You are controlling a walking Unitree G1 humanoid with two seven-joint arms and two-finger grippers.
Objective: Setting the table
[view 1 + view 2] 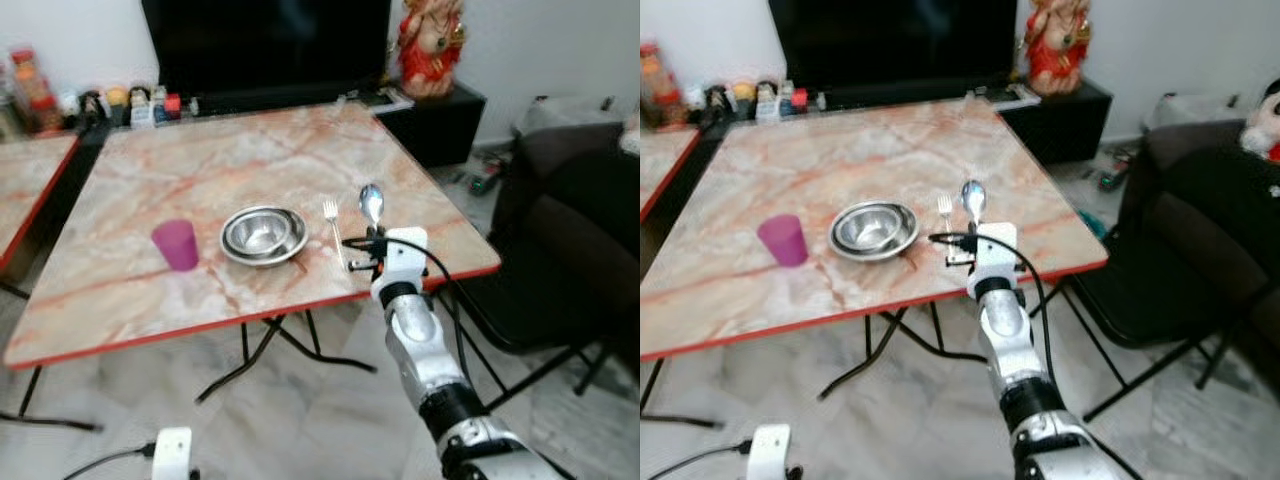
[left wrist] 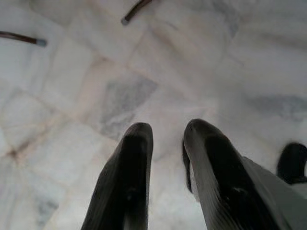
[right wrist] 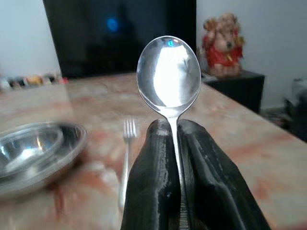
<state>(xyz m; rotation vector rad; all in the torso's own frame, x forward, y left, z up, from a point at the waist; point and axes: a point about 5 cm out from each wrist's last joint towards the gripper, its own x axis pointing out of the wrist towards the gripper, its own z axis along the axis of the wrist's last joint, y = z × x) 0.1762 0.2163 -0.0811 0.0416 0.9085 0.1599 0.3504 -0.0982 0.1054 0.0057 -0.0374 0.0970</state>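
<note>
The right gripper (image 3: 178,143) is clenched on the spoon (image 3: 169,72), bowl end forward, held over the table (image 1: 200,160) near its front edge, toward the right corner; the fork (image 1: 333,228) lies just beside, between spoon and bowl (image 1: 264,235); the cup (image 1: 177,244) stands left of the bowl. Likely trouble: a crooked lowering could knock the fork, or a release too near the front edge could send the spoon over it. Bare table lies right of the fork. The left gripper (image 2: 168,158) hangs idle over the floor, fingers slightly parted.
</note>
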